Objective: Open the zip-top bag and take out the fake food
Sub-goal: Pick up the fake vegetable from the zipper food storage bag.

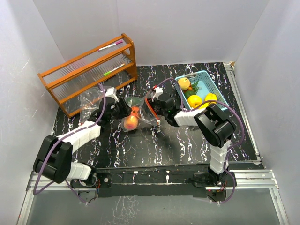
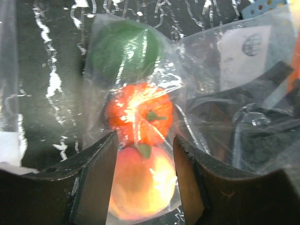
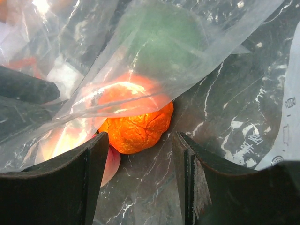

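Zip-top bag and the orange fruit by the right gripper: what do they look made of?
Zip-top bag: thin clear plastic film, glossy; it creases, catches glare, and its contents show through. Orange fruit: probably moulded plastic, with a dimpled, grooved rind-like skin and a soft sheen; whether it is hollow or solid cannot be told.

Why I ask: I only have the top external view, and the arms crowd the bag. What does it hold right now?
Observer: The left wrist view shows three pieces under the film of the bag: a green piece, an orange piece and a peach.
Operator: Is either pincer gripping one?
Observer: No. The left pincer is open, with its fingers either side of the peach.
Operator: And the right?
Observer: The right pincer is open too. Just ahead of it, the orange piece's lower part seems to poke out past the film's edge.
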You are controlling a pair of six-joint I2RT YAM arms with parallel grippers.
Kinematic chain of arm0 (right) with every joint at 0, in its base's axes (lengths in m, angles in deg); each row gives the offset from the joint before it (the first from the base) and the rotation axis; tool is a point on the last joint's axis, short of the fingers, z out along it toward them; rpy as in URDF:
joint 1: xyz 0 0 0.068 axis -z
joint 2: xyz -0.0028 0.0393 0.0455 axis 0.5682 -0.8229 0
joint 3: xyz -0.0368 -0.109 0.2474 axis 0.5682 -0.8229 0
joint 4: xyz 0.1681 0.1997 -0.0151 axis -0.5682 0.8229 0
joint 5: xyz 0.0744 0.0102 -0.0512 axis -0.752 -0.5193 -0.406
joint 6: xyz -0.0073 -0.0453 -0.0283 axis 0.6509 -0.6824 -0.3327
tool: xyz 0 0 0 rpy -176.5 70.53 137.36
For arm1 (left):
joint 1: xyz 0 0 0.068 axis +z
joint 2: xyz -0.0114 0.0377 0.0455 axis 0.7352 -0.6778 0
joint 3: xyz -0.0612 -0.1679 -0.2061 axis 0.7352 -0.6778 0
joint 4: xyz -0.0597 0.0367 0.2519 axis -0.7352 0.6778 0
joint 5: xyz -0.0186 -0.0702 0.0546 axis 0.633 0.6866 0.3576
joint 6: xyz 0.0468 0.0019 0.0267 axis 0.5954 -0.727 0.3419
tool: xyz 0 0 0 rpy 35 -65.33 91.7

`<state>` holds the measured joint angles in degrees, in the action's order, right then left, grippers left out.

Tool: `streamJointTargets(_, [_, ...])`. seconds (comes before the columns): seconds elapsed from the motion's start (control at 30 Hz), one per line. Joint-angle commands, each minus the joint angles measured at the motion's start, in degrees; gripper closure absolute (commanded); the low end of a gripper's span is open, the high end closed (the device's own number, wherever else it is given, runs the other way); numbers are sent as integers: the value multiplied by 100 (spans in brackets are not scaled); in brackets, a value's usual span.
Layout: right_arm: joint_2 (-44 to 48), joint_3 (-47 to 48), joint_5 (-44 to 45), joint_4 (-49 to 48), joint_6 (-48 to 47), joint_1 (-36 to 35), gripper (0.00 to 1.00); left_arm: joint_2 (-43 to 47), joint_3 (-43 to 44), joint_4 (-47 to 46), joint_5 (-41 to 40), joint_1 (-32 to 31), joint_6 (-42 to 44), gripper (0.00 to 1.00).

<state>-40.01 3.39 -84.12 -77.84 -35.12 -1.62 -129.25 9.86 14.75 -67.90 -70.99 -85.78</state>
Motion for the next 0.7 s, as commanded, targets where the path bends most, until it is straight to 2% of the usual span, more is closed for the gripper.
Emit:
streamJointTargets(0.0, [-52,345,-61,-379,-49,-4,41,135,51,631,-652,63,-147,53])
streamJointTargets(0.2, [-163,339,-132,-544,181,-5,43,-199,-88,354,-887,63,-253,63])
streamJointTargets(0.3, [-113,326,-115,-546,175,-4,43,-810,126,297,-1040,63,-238,75])
streamJointTargets(0.4, [-34,282,-55,-512,119,1,43,-1432,470,439,-1126,63,-188,93])
streamJointTargets(0.47, [8,254,-8,-494,92,-1,43,-1761,691,473,-1033,63,-121,100])
streamJointTargets(0.5, [17,246,18,-493,75,4,43,-1898,775,445,-965,63,-79,100])
streamJointTargets(0.6, [-43,352,-5,-379,-37,2,29,-2200,928,244,-615,63,-17,100])
streamJointTargets(0.67, [-137,477,-13,-266,-90,-5,24,-2302,972,134,-365,54,-5,100])
